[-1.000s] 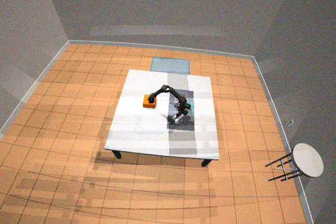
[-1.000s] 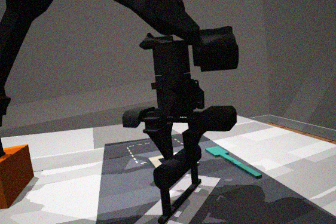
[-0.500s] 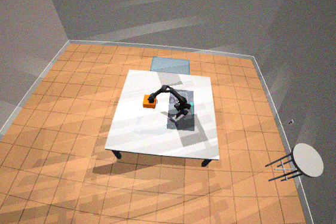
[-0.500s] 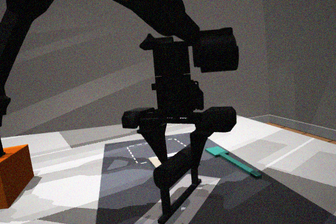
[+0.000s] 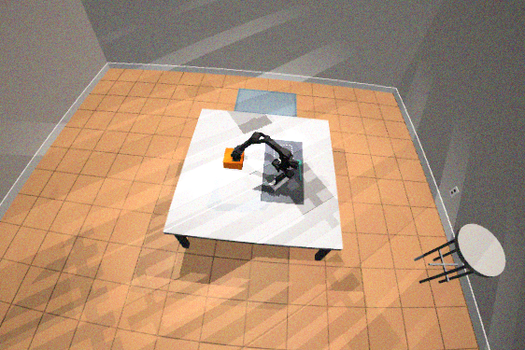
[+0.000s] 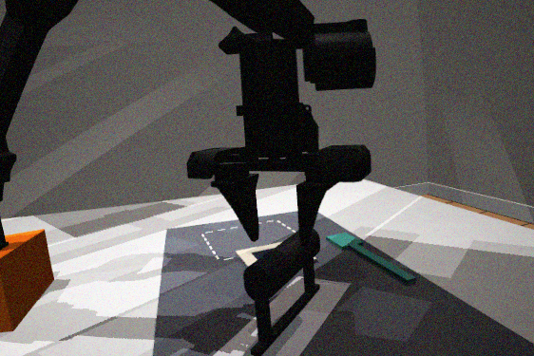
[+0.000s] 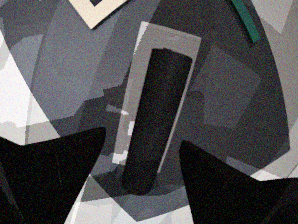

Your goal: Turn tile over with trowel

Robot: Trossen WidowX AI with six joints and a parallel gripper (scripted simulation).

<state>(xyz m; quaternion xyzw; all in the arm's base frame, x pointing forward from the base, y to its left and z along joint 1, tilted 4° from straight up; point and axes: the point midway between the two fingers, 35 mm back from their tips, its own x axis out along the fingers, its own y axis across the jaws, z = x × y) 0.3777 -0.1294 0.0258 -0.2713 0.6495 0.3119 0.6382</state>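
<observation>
The small teal trowel (image 5: pixel 300 169) (image 6: pixel 385 261) (image 7: pixel 244 20), with a square blade and thin handle, lies flat on the mat's right side. A broader trowel with a black bar handle (image 6: pixel 280 266) (image 7: pixel 167 85) over a pale flat plate stands on the mat. My gripper (image 6: pixel 280 240) (image 7: pixel 143 140) is open just above that handle, with gaps on both sides of it. The cream tile (image 6: pixel 247 257) (image 7: pixel 93 18), with a dark square on its upper face, lies beyond the handle at the near edge of the dashed outline (image 6: pixel 209 245). The handle hides part of the tile.
The dark mat (image 5: pixel 271 196) (image 6: pixel 176 288) lies on the white table (image 5: pixel 215 217) (image 6: pixel 95 283). An orange block (image 5: pixel 233 162) (image 6: pixel 28 278) stands at the arm's base, left of the mat. Patchy shadows cross the mat and table.
</observation>
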